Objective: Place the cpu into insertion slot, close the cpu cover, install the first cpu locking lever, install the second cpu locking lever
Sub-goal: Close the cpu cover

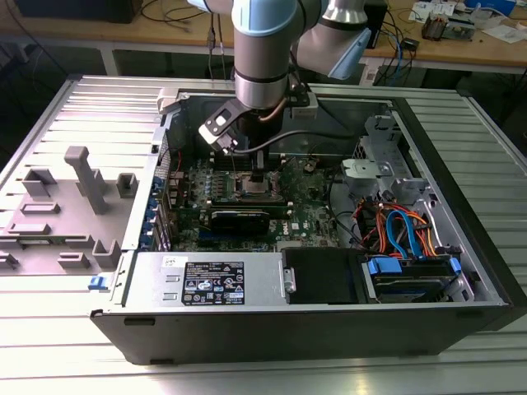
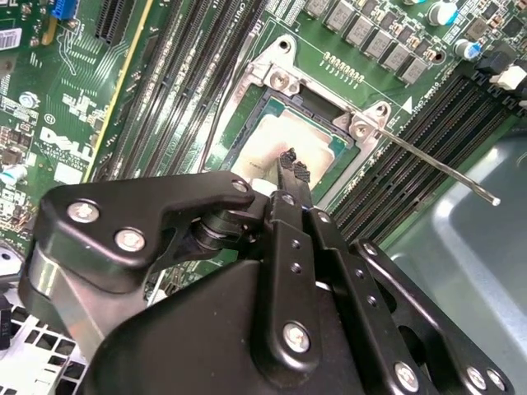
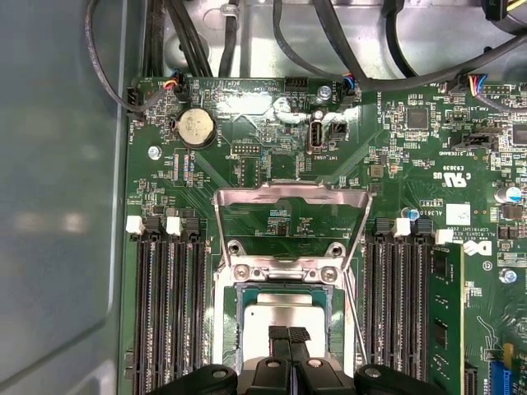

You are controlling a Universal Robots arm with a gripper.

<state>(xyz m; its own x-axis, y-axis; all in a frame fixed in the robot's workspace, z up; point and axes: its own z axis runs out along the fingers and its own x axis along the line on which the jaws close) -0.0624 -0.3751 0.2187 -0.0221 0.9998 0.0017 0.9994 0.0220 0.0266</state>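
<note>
silver cpu (image 3: 284,317) seated in insertion slot (image 3: 284,292)

The arm (image 1: 262,58) reaches straight down, hand (image 3: 288,334) fingertips pressed together

- PSU (image 1: 247,284), exterior view: black & white label (image 1: 212,284), print too small to read.
- Board (image 2: 49,107), second wrist view: white silk-screen lettering (image 2: 62,144), white triangle mark (image 2: 409,104), barcode sticker (image 2: 8,39).
- First wrist view: white sticker (image 3: 458,216) on board, print unreadable.

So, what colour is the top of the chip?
Dull silver-grey metal. The chip shows best in the first wrist view.
</note>
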